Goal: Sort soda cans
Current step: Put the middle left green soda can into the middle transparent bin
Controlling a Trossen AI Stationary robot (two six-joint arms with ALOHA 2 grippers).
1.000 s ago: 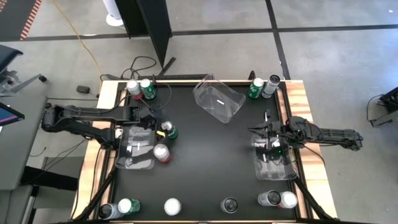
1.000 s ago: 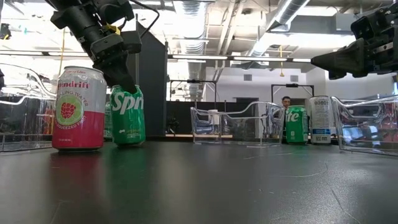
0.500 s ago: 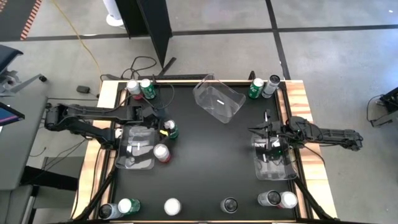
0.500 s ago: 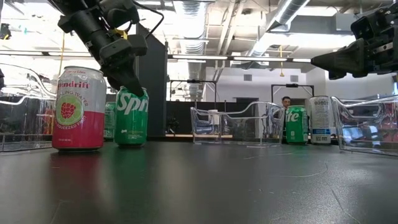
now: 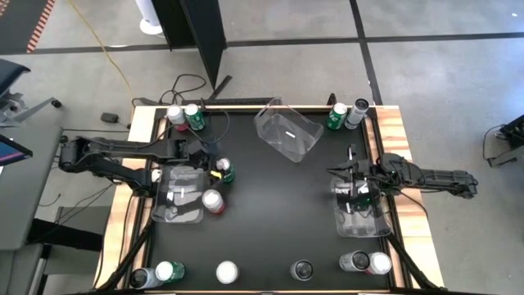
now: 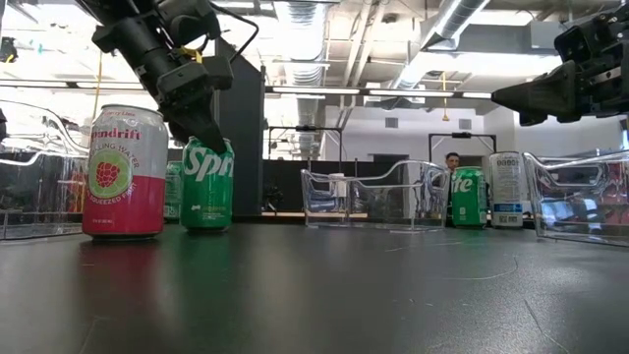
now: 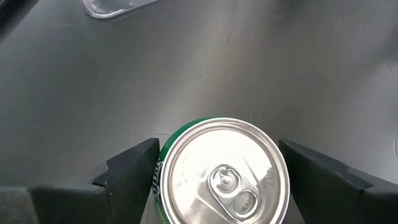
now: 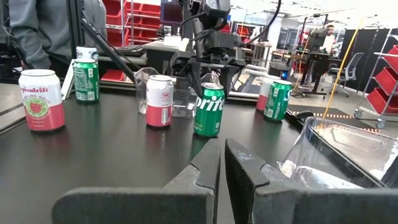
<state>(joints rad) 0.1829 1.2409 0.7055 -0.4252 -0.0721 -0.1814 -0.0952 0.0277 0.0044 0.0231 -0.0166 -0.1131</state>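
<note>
**Left gripper straddles a green can beside the left bin**

Nearest in the low view stands a pink-and-white berry-print soda can (image 6: 123, 172) on the black counter (image 6: 324, 295), and just beyond it the green lemon-lime soda can (image 6: 207, 185) that the left gripper (image 6: 201, 126) has its fingers around from above. The left wrist view shows the dark fingers (image 7: 127, 171) apart, one on each side of the silver top, with a sliver of gap at each side, so the can is not yet clamped. To do this well, I would judge that the gripper should be centred over the rim, closed evenly on the can's sides, and lifted straight up so the neighbouring pink can is not knocked.

Farther off, the right gripper (image 8: 222, 163) waits over the clear rectangular plastic bin on the right (image 5: 385, 228), its fingers pressed almost together on nothing.

From above I count three clear bins: that one, a left bin (image 5: 160, 215), and a tilted one at the far middle (image 5: 304, 124). About twelve cans show: two at the far left corner, two at the far right corner, two beside the left bin, and six along the near edge; colours of several tops cannot be told.
</note>
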